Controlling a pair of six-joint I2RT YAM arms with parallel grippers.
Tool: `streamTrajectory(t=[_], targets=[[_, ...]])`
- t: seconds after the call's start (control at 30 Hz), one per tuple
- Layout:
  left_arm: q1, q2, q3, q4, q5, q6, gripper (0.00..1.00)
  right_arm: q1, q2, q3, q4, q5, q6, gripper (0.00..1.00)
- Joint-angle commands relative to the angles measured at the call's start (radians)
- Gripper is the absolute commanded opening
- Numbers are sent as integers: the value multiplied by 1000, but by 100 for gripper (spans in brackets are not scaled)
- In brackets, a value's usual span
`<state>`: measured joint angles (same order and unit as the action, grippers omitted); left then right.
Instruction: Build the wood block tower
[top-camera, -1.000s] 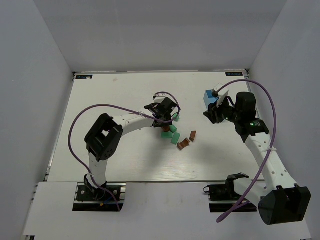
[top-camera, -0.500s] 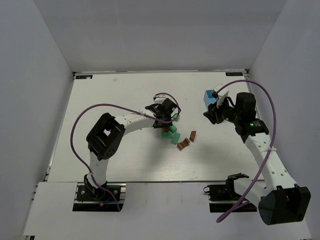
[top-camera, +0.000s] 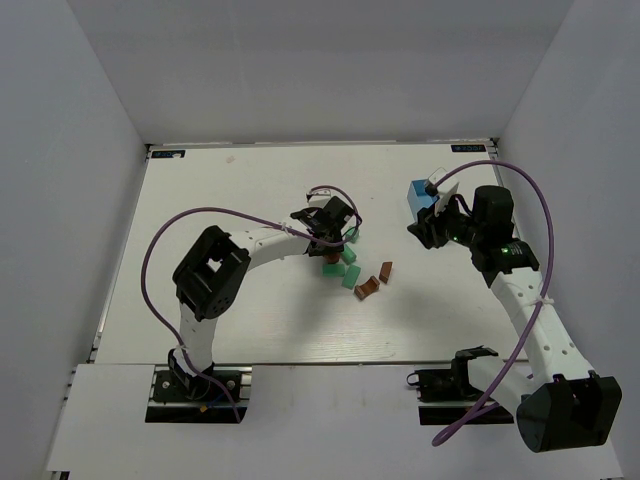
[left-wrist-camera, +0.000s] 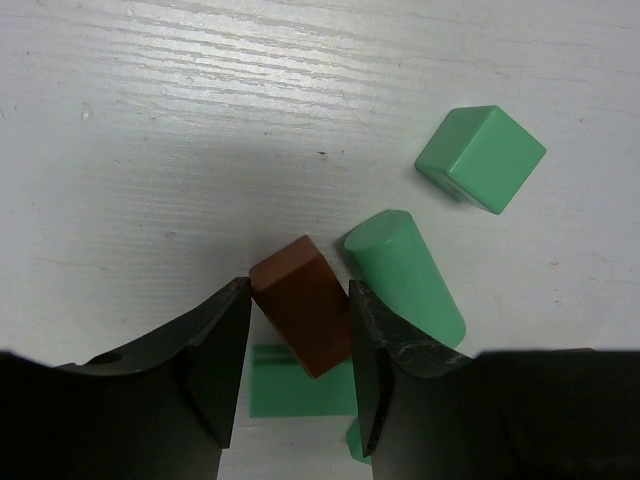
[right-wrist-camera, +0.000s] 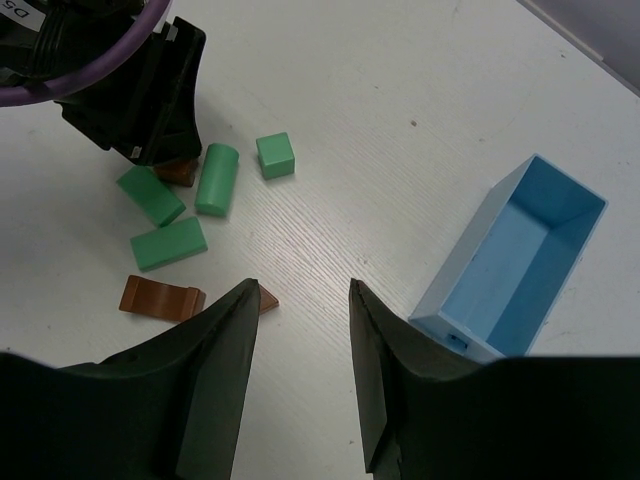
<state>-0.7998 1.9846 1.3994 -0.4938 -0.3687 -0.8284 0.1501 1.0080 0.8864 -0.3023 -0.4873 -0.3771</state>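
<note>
The wood blocks lie loose in a cluster mid-table; no stack shows. My left gripper (left-wrist-camera: 298, 300) is part open around a reddish-brown block (left-wrist-camera: 302, 318), tilted between the jaws, both of which touch it. A flat green block (left-wrist-camera: 290, 396) shows under it. A green cylinder (left-wrist-camera: 408, 275) lies just right of it and a green cube (left-wrist-camera: 482, 158) beyond. In the top view the left gripper (top-camera: 332, 243) is over the cluster. My right gripper (right-wrist-camera: 300, 300) is open and empty, above bare table between the blocks and the blue box (right-wrist-camera: 512, 262).
More pieces lie near the cluster: a green block (right-wrist-camera: 168, 243), a brown arch piece (right-wrist-camera: 160, 297) and a small brown piece (right-wrist-camera: 266, 298). The blue open-topped box (top-camera: 420, 197) sits at the back right. The table's side walls stand close on both sides.
The left gripper has held still over the cluster. The right arm has not moved.
</note>
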Motion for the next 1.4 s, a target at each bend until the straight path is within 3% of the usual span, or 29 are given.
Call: streamTrajectory(t=[0.0, 0.33, 0.67, 1.37], targets=[[4, 3, -13, -35, -21, -2, 53, -4, -16, 2, 34, -25, -8, 48], [13, -36, -46, -35, -30, 8, 49, -7, -17, 2, 35, -27, -9, 48], [4, -46, -37, -55, -50, 45, 62, -7, -16, 2, 35, -31, -8, 48], [-24, -95, -28, -15, 8, 45, 62, -9, -14, -3, 35, -37, -13, 48]])
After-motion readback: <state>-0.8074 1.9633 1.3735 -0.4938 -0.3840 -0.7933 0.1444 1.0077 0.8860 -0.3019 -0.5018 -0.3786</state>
